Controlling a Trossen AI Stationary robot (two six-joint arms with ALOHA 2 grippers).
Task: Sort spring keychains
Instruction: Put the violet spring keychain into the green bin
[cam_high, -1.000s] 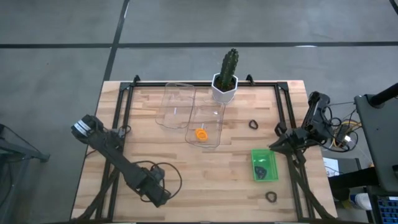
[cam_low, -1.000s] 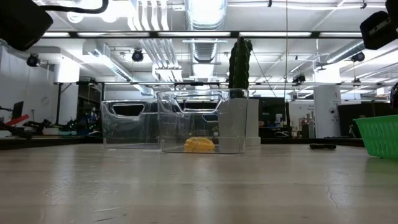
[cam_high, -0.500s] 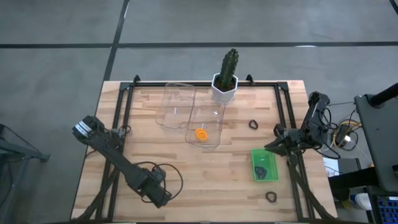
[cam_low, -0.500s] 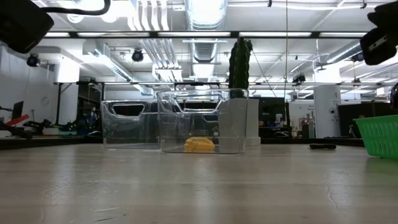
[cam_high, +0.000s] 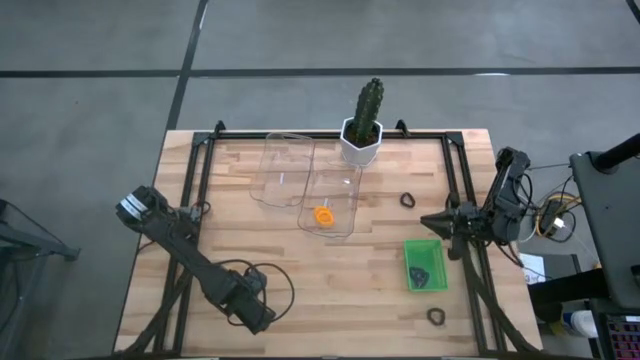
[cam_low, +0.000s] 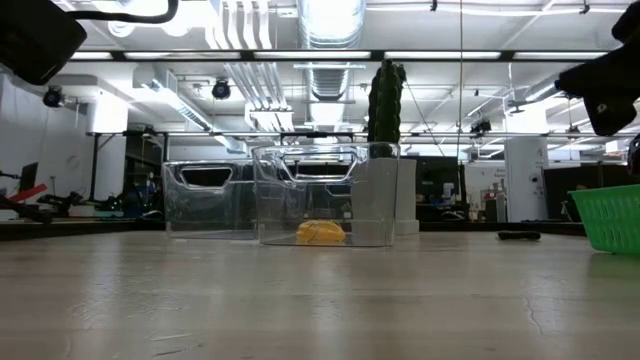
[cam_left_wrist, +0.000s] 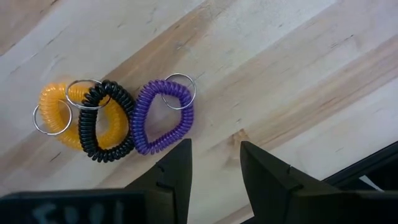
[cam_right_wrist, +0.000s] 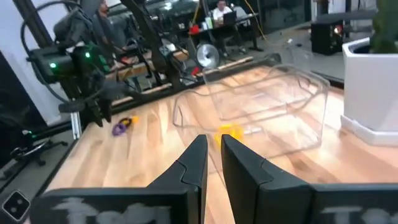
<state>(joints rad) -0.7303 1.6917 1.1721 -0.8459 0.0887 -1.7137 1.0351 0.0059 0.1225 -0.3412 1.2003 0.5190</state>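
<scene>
Left gripper (cam_left_wrist: 214, 171) hovers empty over three spring keychains; right gripper (cam_right_wrist: 212, 163) hangs closed and empty.

Just ahead of the parted left fingertips lie the purple keychain (cam_left_wrist: 163, 118), black keychain (cam_left_wrist: 107, 122) and orange keychain (cam_left_wrist: 63, 112), touching in a row on the table (cam_left_wrist: 298, 68). Ahead of the right gripper, another orange keychain (cam_right_wrist: 231, 131) sits inside a clear bin (cam_right_wrist: 261, 106).

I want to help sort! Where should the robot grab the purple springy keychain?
Probably from straight above, pinching the free side of the purple spring keychain, away from the black keychain touching it. It lies flat on the wooden table, with the open left gripper hovering beside it.
</scene>
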